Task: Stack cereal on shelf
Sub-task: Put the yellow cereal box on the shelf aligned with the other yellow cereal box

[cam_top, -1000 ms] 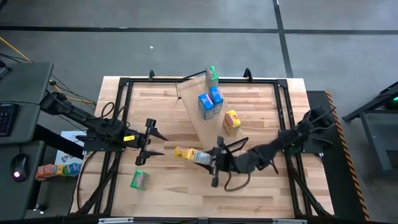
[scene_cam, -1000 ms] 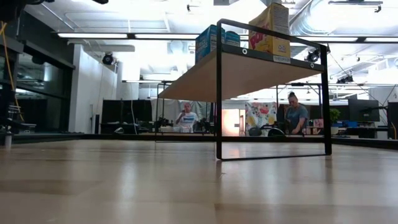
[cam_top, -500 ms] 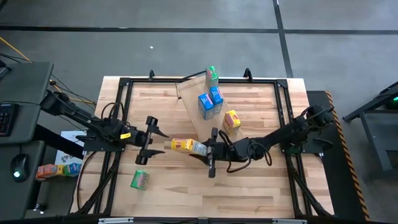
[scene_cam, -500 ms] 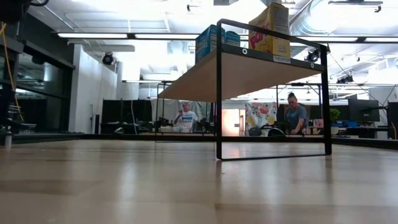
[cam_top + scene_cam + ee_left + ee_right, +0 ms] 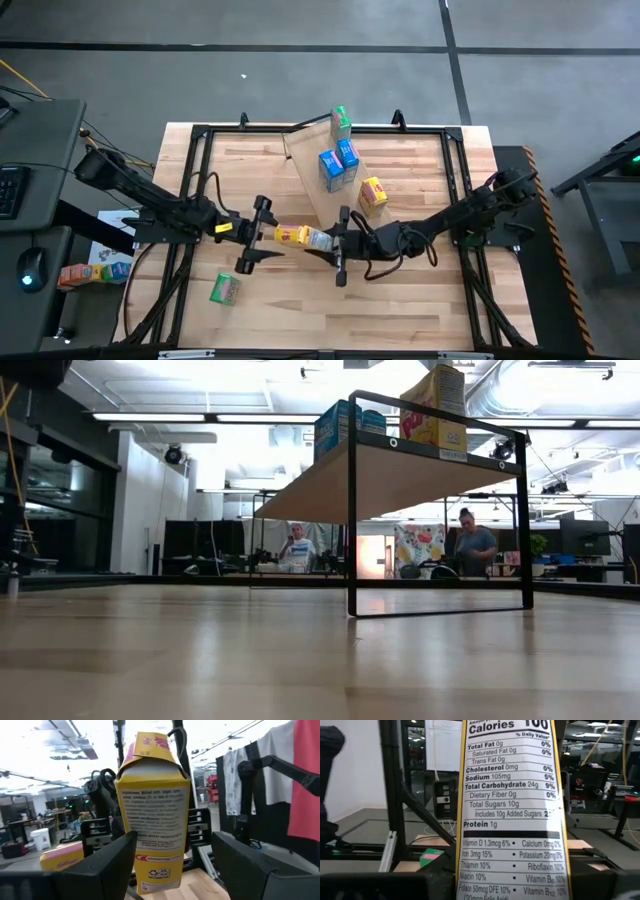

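A yellow cereal box (image 5: pixel 296 236) with red marks hangs in the air between both grippers. My right gripper (image 5: pixel 325 243) is shut on its right end. My left gripper (image 5: pixel 271 238) is open; its two fingers (image 5: pixel 112 862) stand on either side of the box's left end (image 5: pixel 152 820), and I cannot tell whether they touch it. The tilted light-wood shelf (image 5: pixel 318 195) carries a green box (image 5: pixel 341 122), two blue boxes (image 5: pixel 338 166) and another yellow box (image 5: pixel 373 193). A second green box (image 5: pixel 225 289) lies on the tabletop. My right gripper pinches the yellow box between its two fingers at the box's right end (image 5: pixel 316 240), coming level from the table's right. The box sticks out level toward the left gripper, its nutrition panel (image 5: pixel 509 815) facing the wrist camera. The picture's lower edge cuts off the place of contact.
The shelf's thin dark frame (image 5: pixel 440 510) stands on the tabletop (image 5: pixel 420 290), with blue (image 5: pixel 338 426) and yellow boxes (image 5: pixel 432 408) on top. A dark rail (image 5: pixel 200 132) runs around the table's edge. People sit in the room behind.
My right gripper has raised the yellow box and carried it a little toward the table's left and far edge, then held still. My left gripper has moved toward the table's right until its open fingers stand around the box's left end.
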Motion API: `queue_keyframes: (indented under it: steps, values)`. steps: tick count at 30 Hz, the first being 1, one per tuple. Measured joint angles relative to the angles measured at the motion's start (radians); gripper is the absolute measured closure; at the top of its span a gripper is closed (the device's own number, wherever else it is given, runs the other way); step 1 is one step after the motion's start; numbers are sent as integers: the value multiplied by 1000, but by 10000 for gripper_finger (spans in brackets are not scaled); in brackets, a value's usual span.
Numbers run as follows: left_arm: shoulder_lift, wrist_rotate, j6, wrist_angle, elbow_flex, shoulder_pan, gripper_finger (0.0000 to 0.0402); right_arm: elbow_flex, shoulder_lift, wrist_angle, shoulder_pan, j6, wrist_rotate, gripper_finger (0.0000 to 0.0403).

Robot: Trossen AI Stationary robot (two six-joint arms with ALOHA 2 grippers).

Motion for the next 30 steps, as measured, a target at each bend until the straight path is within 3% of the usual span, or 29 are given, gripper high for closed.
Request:
queue_keyframes:
  steps: [8, 15, 25, 30]
  values:
    - [-5, 7, -11, 4, 15, 0, 151, 3, -2, -21, -1, -11, -3, 269]
    - [12, -159, -9, 55, 22, -1, 151, -1, 5, -45, -5, -10, -2, 269]
    - [83, -140, -18, 143, 33, 0, 154, -1, 11, -44, -2, -13, -2, 269]
    - [83, -138, -18, 139, 33, 0, 179, -1, 11, -43, -3, -4, -1, 269]
